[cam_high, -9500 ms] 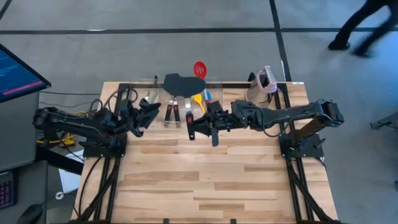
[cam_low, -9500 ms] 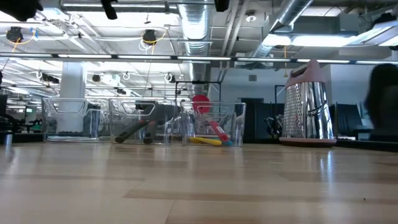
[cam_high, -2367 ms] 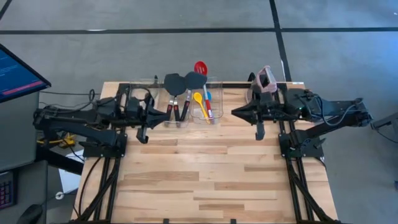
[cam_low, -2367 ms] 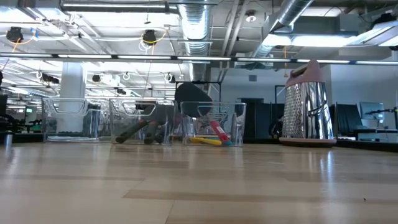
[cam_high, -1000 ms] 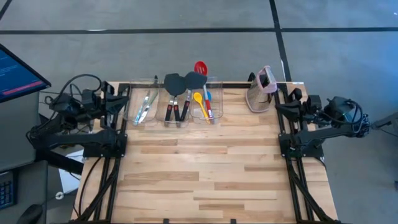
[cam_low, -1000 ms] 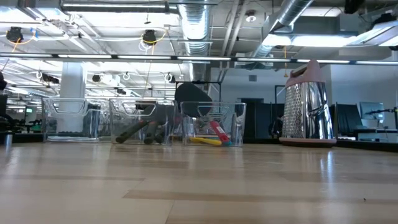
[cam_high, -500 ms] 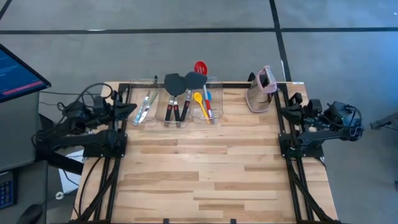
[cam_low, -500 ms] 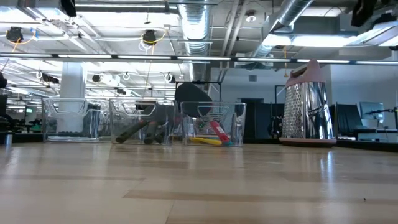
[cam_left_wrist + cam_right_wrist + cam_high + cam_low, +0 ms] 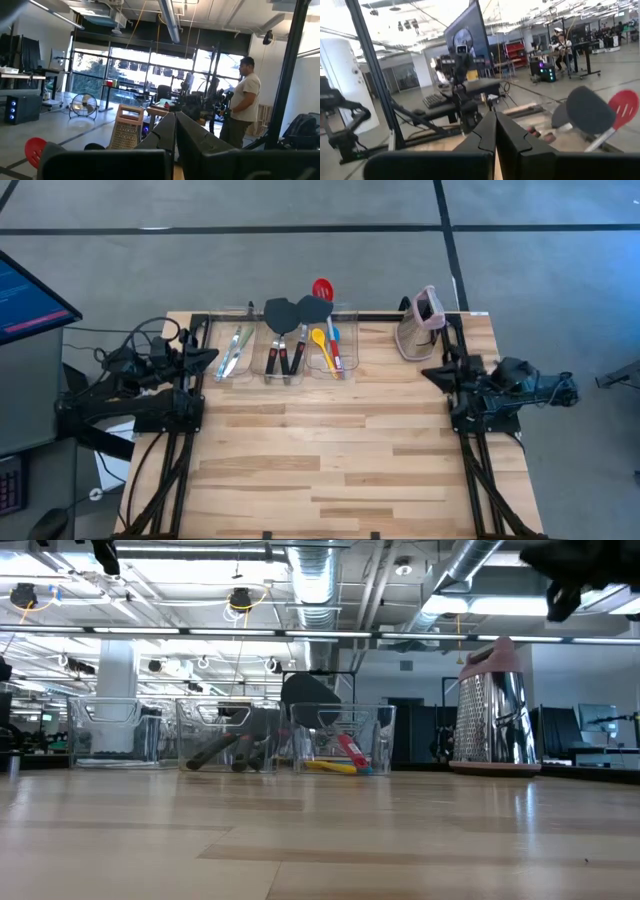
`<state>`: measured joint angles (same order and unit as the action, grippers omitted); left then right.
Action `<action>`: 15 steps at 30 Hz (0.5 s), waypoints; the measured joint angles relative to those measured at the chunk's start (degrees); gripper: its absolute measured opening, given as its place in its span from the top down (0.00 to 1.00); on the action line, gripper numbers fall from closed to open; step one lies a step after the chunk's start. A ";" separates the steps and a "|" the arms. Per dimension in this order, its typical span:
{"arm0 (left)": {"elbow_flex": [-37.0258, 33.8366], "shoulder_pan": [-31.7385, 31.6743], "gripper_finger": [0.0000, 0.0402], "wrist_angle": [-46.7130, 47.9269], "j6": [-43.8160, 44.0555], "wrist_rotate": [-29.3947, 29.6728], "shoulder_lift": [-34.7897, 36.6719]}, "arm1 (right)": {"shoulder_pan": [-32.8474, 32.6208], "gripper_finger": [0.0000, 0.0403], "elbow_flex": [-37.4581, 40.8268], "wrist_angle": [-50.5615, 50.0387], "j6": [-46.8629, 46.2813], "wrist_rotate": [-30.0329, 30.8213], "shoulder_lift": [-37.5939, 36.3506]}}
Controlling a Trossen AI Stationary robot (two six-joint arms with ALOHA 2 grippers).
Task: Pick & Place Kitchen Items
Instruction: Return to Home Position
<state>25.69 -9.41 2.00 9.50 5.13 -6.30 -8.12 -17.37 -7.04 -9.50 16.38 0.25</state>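
**Kitchen utensils [image 9: 284, 356] at 12 o'clock, arms out at 10 and 2**

Your utensils all lie in a row of bins along the 12 o'clock edge of the pale wooden counter [image 9: 330, 450]. The left clear plastic bin [image 9: 112, 730] holds the thin silvery-green tools [image 9: 236, 346]. The middle clear plastic bin [image 9: 205, 725] holds the dark grey spatulas with black-red handles [image 9: 281, 314], their heads reaching past its far rim. The right clear plastic bin [image 9: 378, 735] holds the red slotted spoon [image 9: 321, 289], the yellow spoon [image 9: 318, 337] and the blue spoon [image 9: 333, 333]. A beige upright grater with a pink top [image 9: 420, 328] stands at 1 o'clock, apart from the bins. Your left claw [image 9: 208, 355] hangs at 10 o'clock near the left bin, holding nothing, fingers pressed together. Your right claw [image 9: 430, 372] hangs at 2 o'clock near the grater, fingers likewise together and holding nothing.
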 joint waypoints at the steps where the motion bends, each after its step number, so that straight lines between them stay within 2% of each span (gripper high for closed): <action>1: 0.00 0.00 1.00 0.02 0.00 0.00 0.01 | 0.00 1.00 1.47 0.61 0.21 -0.02 0.00; 7: 0.00 0.00 1.00 -0.18 0.48 -0.03 0.02 | -0.04 1.00 7.89 4.37 0.86 -0.04 0.00; 15: 0.00 0.00 1.00 -0.42 1.26 -0.96 -0.01 | -0.04 1.00 11.71 6.51 2.54 -2.60 -0.02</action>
<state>25.69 -9.41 1.58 10.75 4.17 -6.31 -8.16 -5.66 -0.54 -6.96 13.78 0.23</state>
